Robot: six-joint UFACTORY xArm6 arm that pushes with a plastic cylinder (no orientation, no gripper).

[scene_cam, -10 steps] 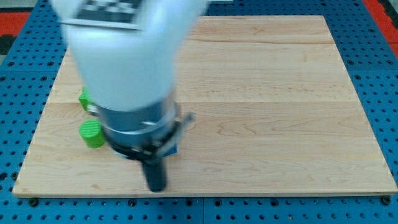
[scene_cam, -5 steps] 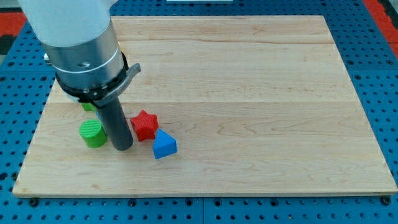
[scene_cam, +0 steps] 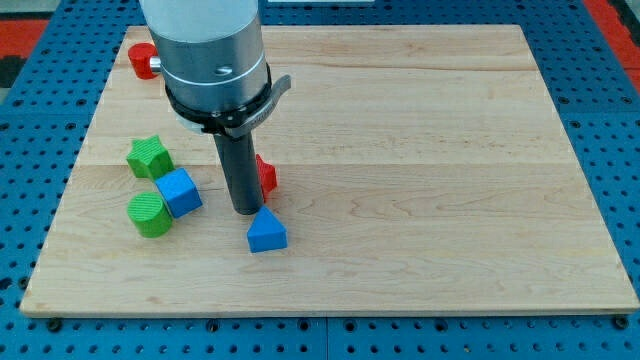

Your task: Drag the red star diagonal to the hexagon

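Note:
The red star lies left of the board's middle, mostly hidden behind my rod. My tip rests on the board right at the star's lower left side, touching or nearly touching it. A blue triangle lies just below my tip. A blue cube sits to the left of my tip, next to a green cylinder. A green star-like block lies above them. A red cylinder sits at the board's top left corner, partly behind the arm. I cannot make out a hexagon for certain.
The wooden board lies on a blue pegboard table. The arm's white and grey body covers the upper left part of the board.
My tip has moved right and a little up, from beside the green cylinder to the red star. The star has shifted up and right. The blue cube and red cylinder have come into view.

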